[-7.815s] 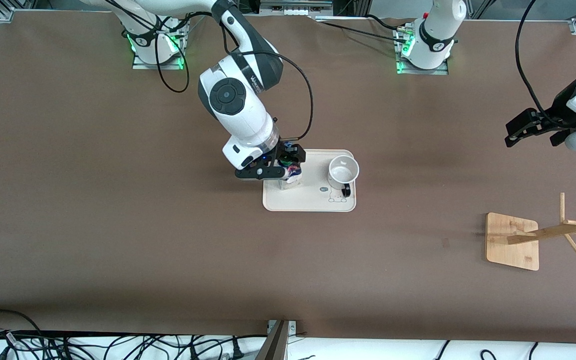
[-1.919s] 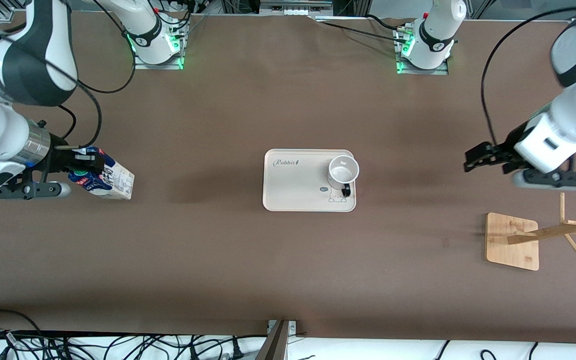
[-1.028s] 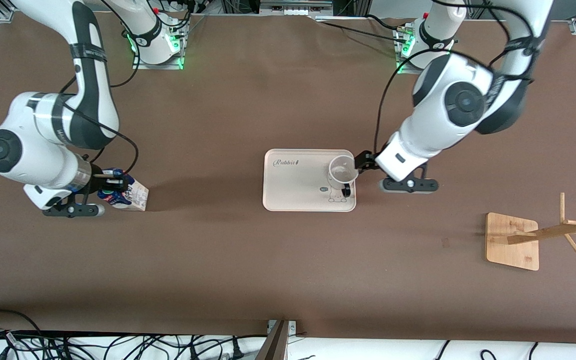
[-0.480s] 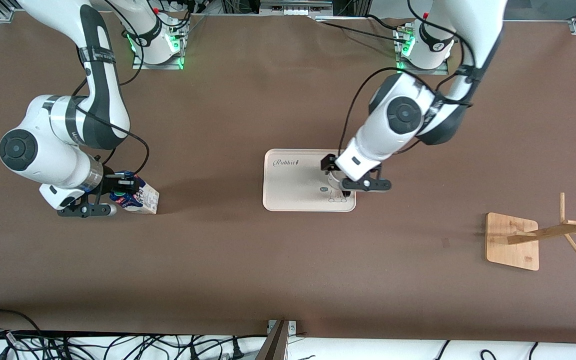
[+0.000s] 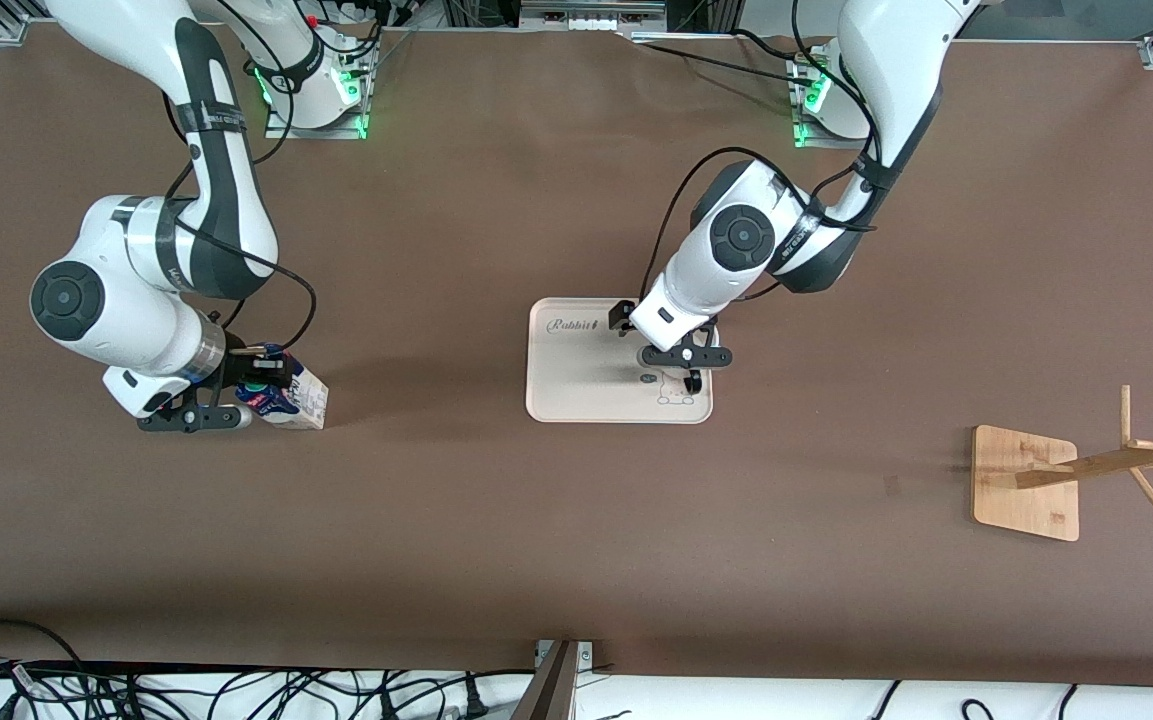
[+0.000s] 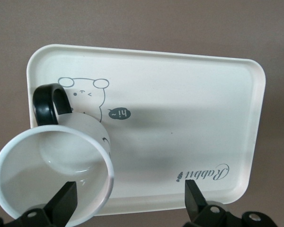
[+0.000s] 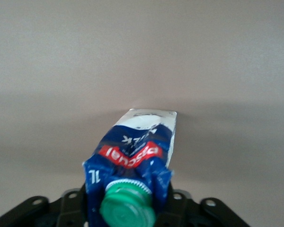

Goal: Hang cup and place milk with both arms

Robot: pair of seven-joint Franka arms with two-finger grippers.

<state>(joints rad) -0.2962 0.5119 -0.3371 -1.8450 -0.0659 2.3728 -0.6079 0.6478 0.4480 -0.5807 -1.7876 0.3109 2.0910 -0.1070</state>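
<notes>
The white cup (image 6: 52, 175) stands upright on the cream tray (image 6: 180, 104), its black handle (image 6: 49, 101) beside the printed bear. In the front view only the cup's handle (image 5: 694, 382) shows below the left hand. My left gripper (image 6: 128, 208) is open just above the tray (image 5: 576, 385). One fingertip (image 6: 61, 208) is over the cup's mouth and the other is over the tray's bare part. It also shows in the front view (image 5: 648, 335). My right gripper (image 5: 261, 395) is opening on the milk (image 5: 301, 398) at its blue top under the green cap (image 7: 128, 205). It holds the carton (image 7: 137, 151) upright, low at the table.
A wooden mug rack with a square base (image 5: 1026, 483) and slanted pegs (image 5: 1116, 460) stands at the left arm's end of the table, nearer the front camera than the tray. Cables lie along the table's front edge.
My left arm has swung from the table's end to over the tray and come down at the cup. My right arm has brought the milk lower and away from the middle.
</notes>
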